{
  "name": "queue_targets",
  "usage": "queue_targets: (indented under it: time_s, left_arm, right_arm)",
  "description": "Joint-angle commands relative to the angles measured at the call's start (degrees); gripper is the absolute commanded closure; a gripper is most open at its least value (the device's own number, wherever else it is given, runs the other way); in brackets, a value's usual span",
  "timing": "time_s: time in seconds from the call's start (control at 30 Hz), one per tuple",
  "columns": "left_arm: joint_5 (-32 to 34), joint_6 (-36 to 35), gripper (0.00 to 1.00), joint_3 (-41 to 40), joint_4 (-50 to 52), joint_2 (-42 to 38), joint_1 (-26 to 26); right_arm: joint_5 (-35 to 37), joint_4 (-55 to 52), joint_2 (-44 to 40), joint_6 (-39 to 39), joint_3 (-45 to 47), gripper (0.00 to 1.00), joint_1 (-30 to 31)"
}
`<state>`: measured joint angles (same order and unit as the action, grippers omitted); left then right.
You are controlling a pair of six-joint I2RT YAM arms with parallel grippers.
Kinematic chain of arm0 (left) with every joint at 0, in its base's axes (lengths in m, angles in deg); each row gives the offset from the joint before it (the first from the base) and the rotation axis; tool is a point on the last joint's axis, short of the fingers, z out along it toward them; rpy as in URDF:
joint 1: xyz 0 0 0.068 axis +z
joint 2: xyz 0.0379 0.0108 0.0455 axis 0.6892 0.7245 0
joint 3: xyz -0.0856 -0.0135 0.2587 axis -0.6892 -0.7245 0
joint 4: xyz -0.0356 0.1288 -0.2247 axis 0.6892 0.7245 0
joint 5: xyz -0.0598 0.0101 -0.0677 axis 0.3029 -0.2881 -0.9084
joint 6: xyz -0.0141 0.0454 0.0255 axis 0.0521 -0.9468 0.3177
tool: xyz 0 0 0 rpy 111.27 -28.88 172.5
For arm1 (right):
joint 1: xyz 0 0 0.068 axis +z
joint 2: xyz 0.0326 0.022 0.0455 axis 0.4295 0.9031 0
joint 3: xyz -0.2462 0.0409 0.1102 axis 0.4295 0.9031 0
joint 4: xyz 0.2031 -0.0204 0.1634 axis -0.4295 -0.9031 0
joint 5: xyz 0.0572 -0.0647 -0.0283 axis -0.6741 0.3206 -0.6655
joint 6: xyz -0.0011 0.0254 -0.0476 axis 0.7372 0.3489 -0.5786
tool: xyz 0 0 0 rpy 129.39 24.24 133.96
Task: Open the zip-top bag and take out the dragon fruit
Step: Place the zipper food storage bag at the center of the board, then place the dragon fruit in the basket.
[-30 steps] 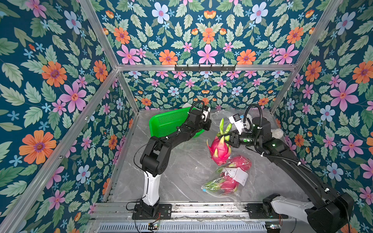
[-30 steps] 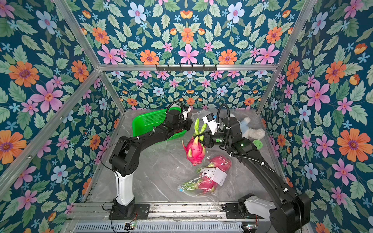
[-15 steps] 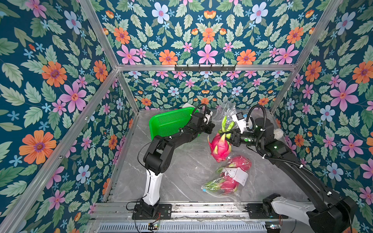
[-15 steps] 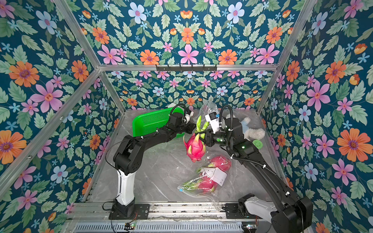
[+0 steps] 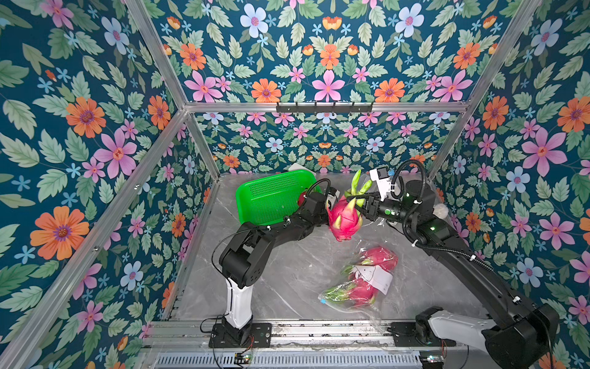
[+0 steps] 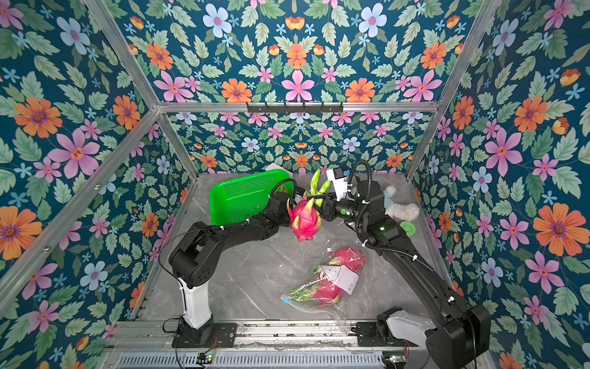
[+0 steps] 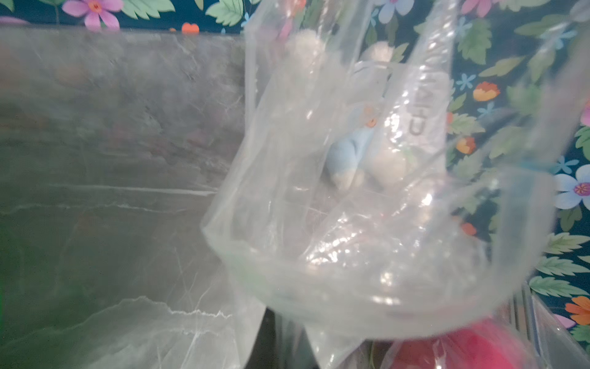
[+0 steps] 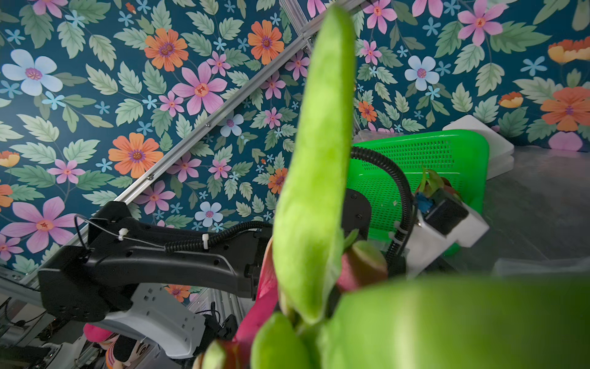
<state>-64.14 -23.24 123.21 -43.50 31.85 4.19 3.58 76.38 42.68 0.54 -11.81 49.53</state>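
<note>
A magenta dragon fruit [image 5: 343, 222] [image 6: 305, 220] hangs above the table's middle. My right gripper [image 5: 360, 204] [image 6: 321, 204] is shut on its green scales [image 8: 314, 159], which fill the right wrist view. My left arm's wrist [image 5: 314, 207] is right behind the fruit, its fingers hidden in both top views. An empty clear bag [image 7: 351, 223] hangs blurred in front of the left wrist camera, over one dark finger [image 7: 274, 338]. A zip-top bag [image 5: 367, 278] [image 6: 332, 281] lies on the table with two dragon fruits [image 5: 381, 255] [image 5: 360, 292] inside.
A green perforated basket [image 5: 271, 198] [image 8: 447, 153] leans at the back left, with a red and green fruit [image 8: 434, 182] in it. A white block [image 5: 300, 167] lies behind it. A white and blue plush toy [image 6: 399, 209] and a green disc [image 6: 407, 228] lie at the back right.
My left gripper has moved lower. A clear bag rose above the fruit half a second ago and no longer shows there. The right gripper still holds the fruit.
</note>
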Motion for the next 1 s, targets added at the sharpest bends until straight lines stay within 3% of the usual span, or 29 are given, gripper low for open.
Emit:
queue_targets:
  time_s: [0.0, 0.13, 0.43, 0.6, 0.77, 0.97]
  left_arm:
    - [1.61, -1.24, 0.53, 0.91, 0.38, -1.95, 0.09]
    - [3.11, -2.09, 0.01, 0.47, 1.83, -5.94, 0.77]
    - [6.46, -3.7, 0.01, -4.08, 5.58, -17.58, 7.88]
    - [12.8, -4.91, 0.01, -7.86, 6.95, -25.3, 12.62]
    - [19.18, -4.41, 0.01, -12.44, 7.09, -29.33, 17.09]
    - [18.28, -0.84, 0.01, -18.83, 7.22, -32.14, 25.49]
  right_arm:
    - [3.64, 5.06, -1.03, 0.85, 0.01, 1.0, -0.02]
    - [5.07, 6.46, -1.01, 1.4, -0.54, 1.0, -0.04]
    - [6.02, 6.33, 3.14, 0.89, -3.89, 1.0, 2.15]
    - [6.4, 7.77, 7.4, 0.67, -5.65, 1.0, 3.12]
    - [7.63, 9.3, 14.56, 0.42, -10.38, 1.0, 4.56]
    - [12.93, 9.39, 26.04, -2.62, -19.8, 1.0, 8.74]
